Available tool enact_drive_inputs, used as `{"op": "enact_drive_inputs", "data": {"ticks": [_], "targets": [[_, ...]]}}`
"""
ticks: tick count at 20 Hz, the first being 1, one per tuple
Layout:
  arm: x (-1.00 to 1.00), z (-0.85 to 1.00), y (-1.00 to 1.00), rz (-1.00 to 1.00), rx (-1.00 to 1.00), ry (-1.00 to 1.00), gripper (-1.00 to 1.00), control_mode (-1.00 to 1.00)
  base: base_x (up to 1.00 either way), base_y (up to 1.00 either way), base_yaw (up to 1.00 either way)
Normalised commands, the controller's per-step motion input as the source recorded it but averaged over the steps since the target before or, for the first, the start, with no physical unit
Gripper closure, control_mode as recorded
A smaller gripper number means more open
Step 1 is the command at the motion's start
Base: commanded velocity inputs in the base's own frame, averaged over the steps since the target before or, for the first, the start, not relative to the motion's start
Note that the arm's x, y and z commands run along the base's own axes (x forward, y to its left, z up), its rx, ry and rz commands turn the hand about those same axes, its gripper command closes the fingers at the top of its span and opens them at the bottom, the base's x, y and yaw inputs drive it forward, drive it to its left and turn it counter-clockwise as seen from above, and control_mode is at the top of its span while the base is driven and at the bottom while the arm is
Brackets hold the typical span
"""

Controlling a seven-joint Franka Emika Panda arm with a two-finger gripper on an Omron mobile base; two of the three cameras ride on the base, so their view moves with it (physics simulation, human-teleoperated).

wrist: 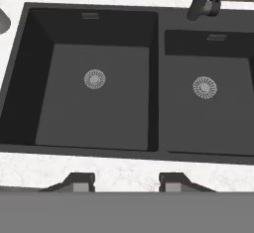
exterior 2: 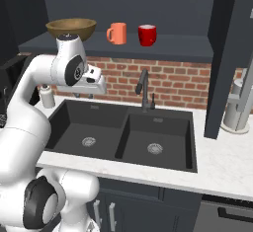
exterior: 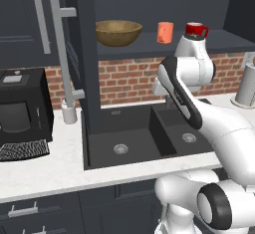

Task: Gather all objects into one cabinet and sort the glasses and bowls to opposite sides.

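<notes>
**Over the sink, claw empty, tableware up on the shelf**

Above the double sink [wrist: 127, 78] the claw [wrist: 126, 181] hangs pointing down, its two dark tips parted with nothing between them; through the gap shows only the white marble bench [wrist: 124, 170] along the basin's front edge. In the hand view the left drain sits at about 11 o'clock from the tips and the right drain at about 1 o'clock, with the faucet [wrist: 203, 1] further out toward 1 o'clock.

Outward and upward, the open cabinet [exterior 2: 123, 46] carries three pieces on its dark shelf. Seen from the right base camera, the wooden bowl [exterior 2: 71, 28] stands at the left end, the orange cup [exterior 2: 116, 33] near the middle and the red mug [exterior 2: 147, 35] just to its right, at 3 o'clock from the cup. I cannot find the blue bowl.

My judgement: the bowl and the drinking pieces already sit apart, so the step in hand is to locate what remains. Lift the wrist clear of the faucet before swinging, keep the tips parted, and approach the shelf level, avoiding the open door [exterior: 69, 54] and its bar handle.
</notes>
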Motion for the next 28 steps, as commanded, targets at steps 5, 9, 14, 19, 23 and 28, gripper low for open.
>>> {"op": "enact_drive_inputs", "data": {"ticks": [5,9,14,19,23,28], "targets": [[0.0,0.0,0.0,0.0,0.0,0.0,-1.0,-1.0,0.0,0.0,0.0],[-0.13,0.03,-0.01,0.0,0.0,0.0,-1.0,-1.0,0.0,0.0,0.0],[-0.68,0.35,0.0,0.04,-0.07,-0.06,-1.0,-1.0,0.0,0.0,0.0],[-0.59,0.38,0.0,0.03,-0.08,-0.01,-1.0,-1.0,0.0,0.0,0.0],[-0.79,0.21,-0.11,0.0,-0.03,-0.05,-1.0,-1.0,0.0,0.0,0.0],[-0.99,0.35,-0.24,0.02,0.0,-0.19,-1.0,-1.0,0.0,0.0,0.0]]}}
